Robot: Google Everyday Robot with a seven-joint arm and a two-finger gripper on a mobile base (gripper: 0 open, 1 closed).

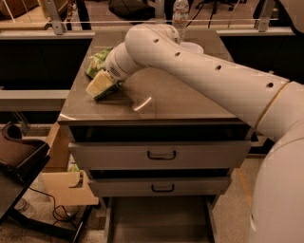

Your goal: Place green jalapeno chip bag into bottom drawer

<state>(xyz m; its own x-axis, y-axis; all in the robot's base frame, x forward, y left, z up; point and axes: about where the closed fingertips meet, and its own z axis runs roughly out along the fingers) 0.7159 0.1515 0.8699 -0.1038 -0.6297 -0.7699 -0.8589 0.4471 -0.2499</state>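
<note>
The green jalapeno chip bag (98, 60) lies on the left part of the grey cabinet top (161, 95), wrinkled and glossy. My gripper (100, 85) is low over the bag's near end, right at the tabletop, and a strip of green shows under its cream tip. The big white arm (204, 76) reaches in from the right across the top. The bottom drawer (161, 220) stands pulled out at the foot of the cabinet, with a bare grey floor.
Two shut grey drawer fronts with dark handles (161, 155) sit above the open drawer. A white bowl (194, 47) and a water bottle (180, 14) stand at the back of the top. A cardboard box (64, 182) and a dark chair (19, 156) are on the left.
</note>
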